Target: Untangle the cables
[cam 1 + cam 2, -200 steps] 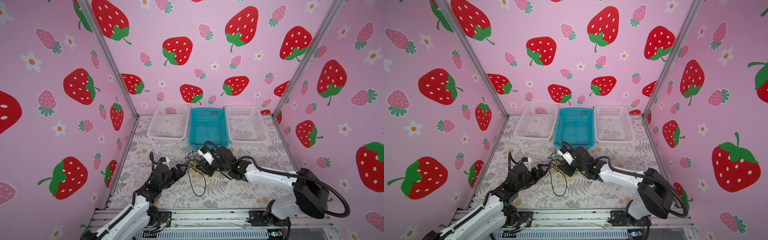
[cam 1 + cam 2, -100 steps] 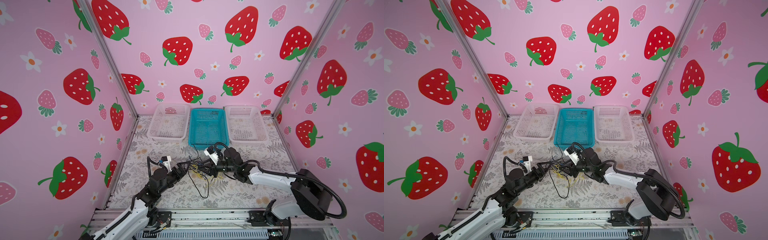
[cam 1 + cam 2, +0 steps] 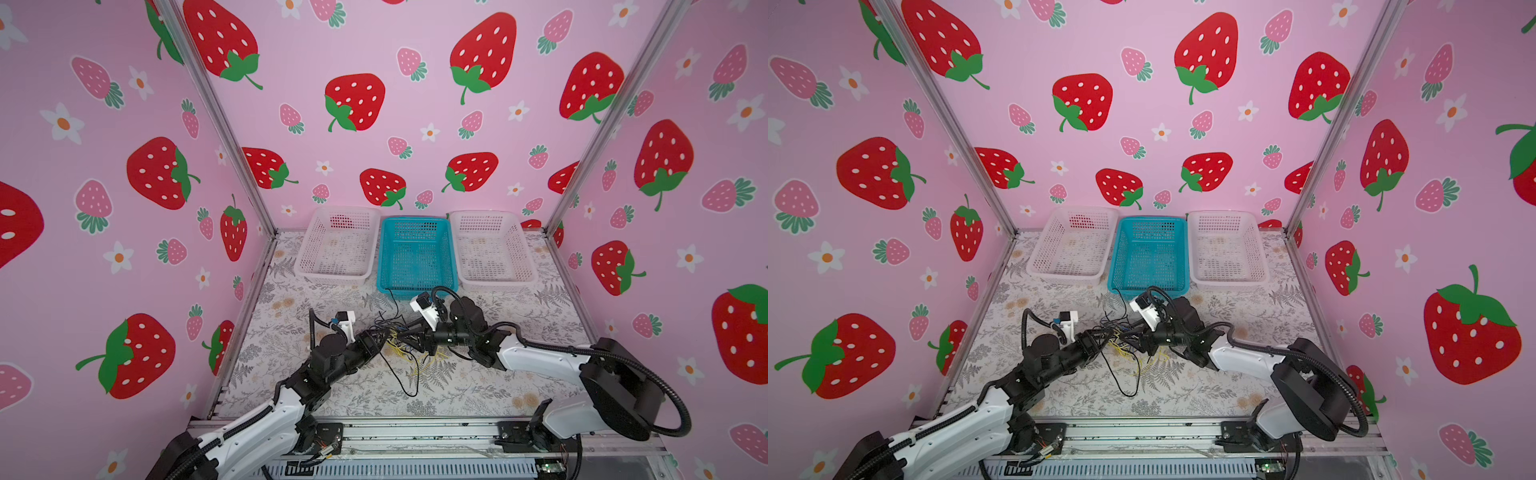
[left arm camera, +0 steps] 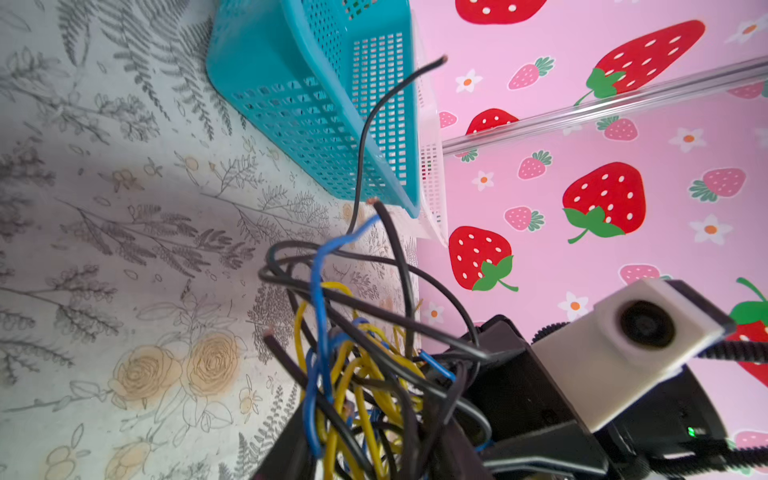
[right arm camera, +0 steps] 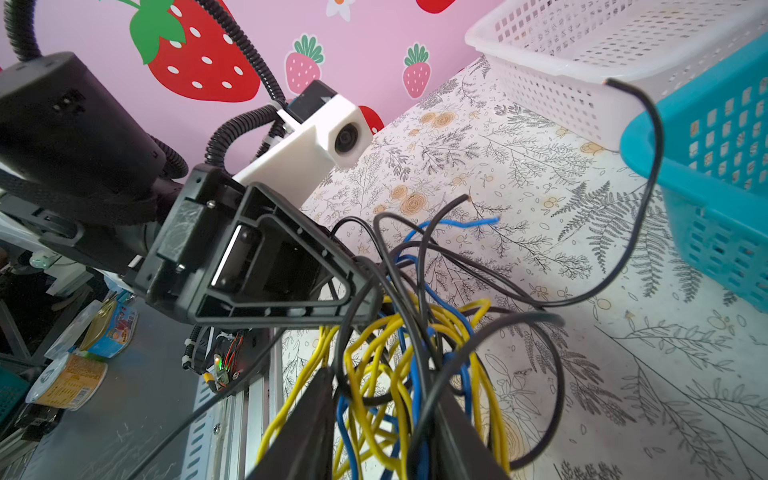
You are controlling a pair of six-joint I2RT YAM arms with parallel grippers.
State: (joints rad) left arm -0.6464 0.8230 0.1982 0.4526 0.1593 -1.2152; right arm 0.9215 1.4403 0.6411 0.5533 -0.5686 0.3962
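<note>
One tangle of thin black, yellow and blue cables [image 3: 400, 341] fills both jaw gaps. Right gripper [image 5: 382, 403] clamps it. Wires bury the left gripper [image 3: 382, 336], so its grip is unclear.

Black, yellow, blue cables [image 5: 407, 332], teal basket [image 3: 415, 219], pink strawberry walls [image 3: 291, 62], fern-print table [image 3: 498, 374]

Both arms low and stretched inward, grippers nearly nose to nose. Right gripper [image 5: 382, 399] clamped on cables [image 3: 399, 347], a finger on either side. Left gripper [image 3: 384, 332] sits in the same tangle; I can't tell whether it grips.
</note>
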